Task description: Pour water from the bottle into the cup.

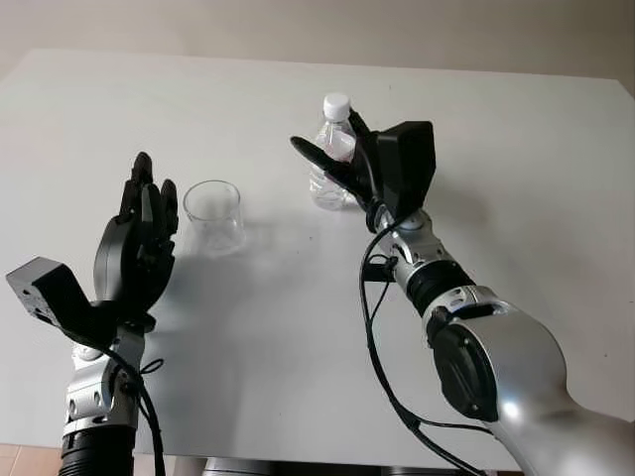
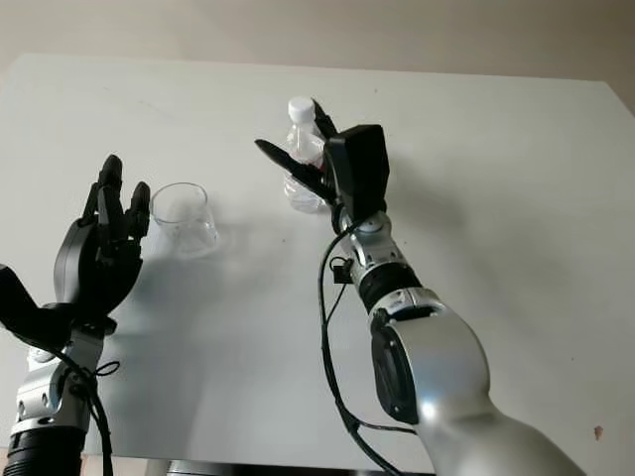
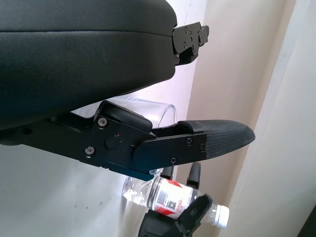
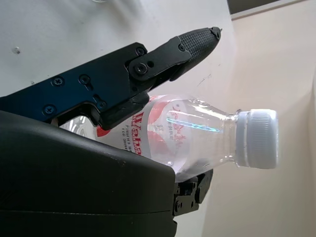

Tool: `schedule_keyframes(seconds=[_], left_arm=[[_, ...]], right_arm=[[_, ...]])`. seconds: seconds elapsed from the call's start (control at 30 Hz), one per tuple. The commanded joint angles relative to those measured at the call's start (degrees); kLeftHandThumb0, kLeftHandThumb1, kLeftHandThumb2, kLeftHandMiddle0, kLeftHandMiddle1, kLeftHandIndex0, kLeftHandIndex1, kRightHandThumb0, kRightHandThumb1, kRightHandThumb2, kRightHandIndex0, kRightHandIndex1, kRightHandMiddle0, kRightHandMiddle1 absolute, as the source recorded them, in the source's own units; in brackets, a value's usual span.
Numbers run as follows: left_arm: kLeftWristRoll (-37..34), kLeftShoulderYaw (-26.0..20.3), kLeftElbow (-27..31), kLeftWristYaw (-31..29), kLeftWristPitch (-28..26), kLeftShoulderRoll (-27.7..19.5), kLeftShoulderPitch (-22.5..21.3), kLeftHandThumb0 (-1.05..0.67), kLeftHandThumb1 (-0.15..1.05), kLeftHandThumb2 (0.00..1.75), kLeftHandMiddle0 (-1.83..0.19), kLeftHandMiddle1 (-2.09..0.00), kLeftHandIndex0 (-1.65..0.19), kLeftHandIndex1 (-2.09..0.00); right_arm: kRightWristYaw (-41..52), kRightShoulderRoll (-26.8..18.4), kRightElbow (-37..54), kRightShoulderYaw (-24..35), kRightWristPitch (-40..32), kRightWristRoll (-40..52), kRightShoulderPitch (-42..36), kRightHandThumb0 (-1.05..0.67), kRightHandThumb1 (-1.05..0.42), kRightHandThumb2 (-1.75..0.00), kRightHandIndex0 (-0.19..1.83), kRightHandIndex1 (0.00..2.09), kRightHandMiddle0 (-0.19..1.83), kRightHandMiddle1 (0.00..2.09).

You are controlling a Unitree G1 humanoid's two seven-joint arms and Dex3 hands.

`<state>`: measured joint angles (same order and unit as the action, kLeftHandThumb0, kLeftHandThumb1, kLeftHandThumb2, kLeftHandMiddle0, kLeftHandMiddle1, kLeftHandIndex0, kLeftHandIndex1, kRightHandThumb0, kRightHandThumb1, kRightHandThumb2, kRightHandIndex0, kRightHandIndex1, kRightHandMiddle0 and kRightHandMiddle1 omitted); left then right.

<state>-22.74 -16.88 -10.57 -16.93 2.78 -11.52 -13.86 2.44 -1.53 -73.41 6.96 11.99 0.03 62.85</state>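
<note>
The right hand (image 1: pixel 342 164) is closing around the upright, still-capped bottle (image 1: pixel 332 149), and the cup (image 1: pixel 213 213) stands to that hand's left, beside the open left hand (image 1: pixel 139 243).

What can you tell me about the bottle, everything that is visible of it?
The bottle is small, of clear plastic, with a white screw cap still on and a red and white label around its body. It stands upright on the white table, to the right of the cup and apart from it. The right robot hand is closing its fingers around the body, below the cap. How much water it holds cannot be told.
</note>
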Motion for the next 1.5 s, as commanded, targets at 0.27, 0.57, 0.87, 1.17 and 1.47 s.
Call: schedule_keyframes(seconds=[0.27, 0.57, 0.87, 1.17, 1.47], left_arm=[[-0.38, -0.34, 0.29, -0.66, 1.12, 0.18, -0.11, -0.8, 1.05, 0.54, 0.17, -0.05, 0.18, -0.05], [0.1, -0.71, -0.04, -0.84, 2.65, -0.24, 0.23, -0.78, 1.05, 0.54, 0.15, -0.06, 0.17, -0.06], [0.28, -0.82, -1.19, -1.12, 3.06, -0.62, -0.57, -0.79, 1.05, 0.54, 0.15, -0.05, 0.18, -0.05], [0.25, -0.88, -2.16, -1.41, 3.74, -1.1, -1.31, -0.78, 1.05, 0.54, 0.16, -0.05, 0.18, -0.05], [-0.39, -1.32, -2.86, -1.55, 4.97, -0.78, -1.91, -0.78, 1.05, 0.6, 0.16, -0.05, 0.19, -0.05]], right_arm=[[-2.34, -0.2, -1.23, -3.44, -0.83, -5.54, 0.49, -0.46, -0.87, -0.06, 0.16, 2.09, 0.15, 2.09], [-4.9, -0.22, -1.77, -7.42, -1.39, -10.72, -0.06, -0.3, -1.02, -0.06, 1.01, 2.09, 1.01, 2.09], [-8.6, -0.52, -1.03, -11.18, 3.74, -15.02, 0.8, -0.15, -1.05, -0.16, 1.04, 2.09, 1.04, 2.09], [-19.31, -4.36, -0.94, -23.57, 11.27, -29.89, 5.6, -0.12, -1.01, -0.24, 1.17, 2.09, 1.02, 2.09], [-24.03, -5.92, -1.56, -31.03, 10.74, -37.94, 10.57, -0.14, -1.03, -0.24, 1.12, 2.09, 0.83, 2.09]])
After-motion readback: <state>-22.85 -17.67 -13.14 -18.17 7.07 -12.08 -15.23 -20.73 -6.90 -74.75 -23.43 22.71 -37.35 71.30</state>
